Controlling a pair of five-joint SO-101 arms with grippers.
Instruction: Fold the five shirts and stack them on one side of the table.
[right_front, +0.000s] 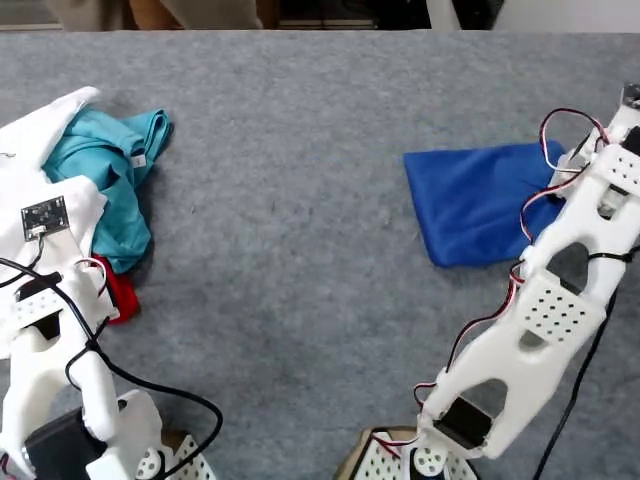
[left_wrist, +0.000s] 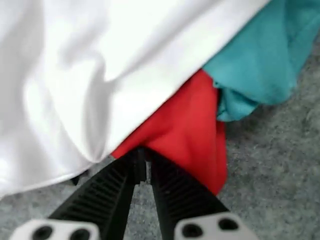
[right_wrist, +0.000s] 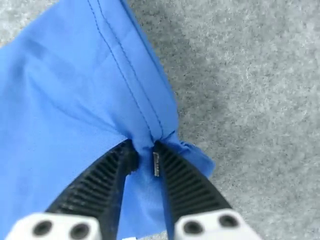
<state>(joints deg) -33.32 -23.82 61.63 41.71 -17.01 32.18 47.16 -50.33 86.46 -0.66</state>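
Four shirts show on the grey table (right_front: 300, 300). At the left of the high view, a white shirt (right_front: 35, 130) and a teal shirt (right_front: 105, 165) cover most of a red shirt (right_front: 120, 295). The left gripper (left_wrist: 142, 160) has its jaws nearly together at the red edge, the tips in view beside the white hem, but a grip cannot be made out. At right, the right gripper (right_wrist: 142, 150) pinches a bunched edge of the flat blue shirt (right_front: 470, 205).

Grey felt mat (right_front: 300, 250) — fuzzy, spread wide; beyond far edge, tan shapes (right_front: 150, 12) (unclear what).
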